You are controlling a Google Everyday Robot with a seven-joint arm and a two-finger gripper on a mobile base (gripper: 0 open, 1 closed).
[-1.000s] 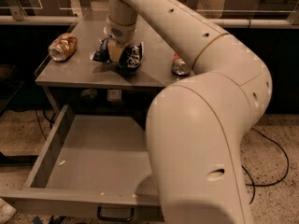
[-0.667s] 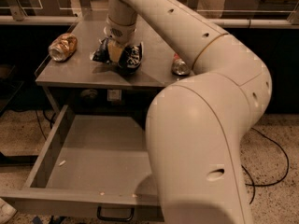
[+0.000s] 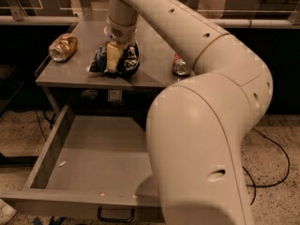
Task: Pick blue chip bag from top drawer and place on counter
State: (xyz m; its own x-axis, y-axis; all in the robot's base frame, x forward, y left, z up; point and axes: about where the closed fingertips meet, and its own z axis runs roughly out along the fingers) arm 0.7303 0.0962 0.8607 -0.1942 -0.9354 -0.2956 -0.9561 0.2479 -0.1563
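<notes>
Apparently the gripper has opened over the last second: we see it where it was, down on the blue chip bag [image 3: 129,59], which lies on the counter [image 3: 154,76] near its front edge, between a crushed gold can [image 3: 63,47] on the left and a soda can [image 3: 180,67] on the right. The gripper has let go of the bag. With the top drawer [image 3: 49,144] pulled out nearer us and no bag in it, we judge that only the retreat remains.
</notes>
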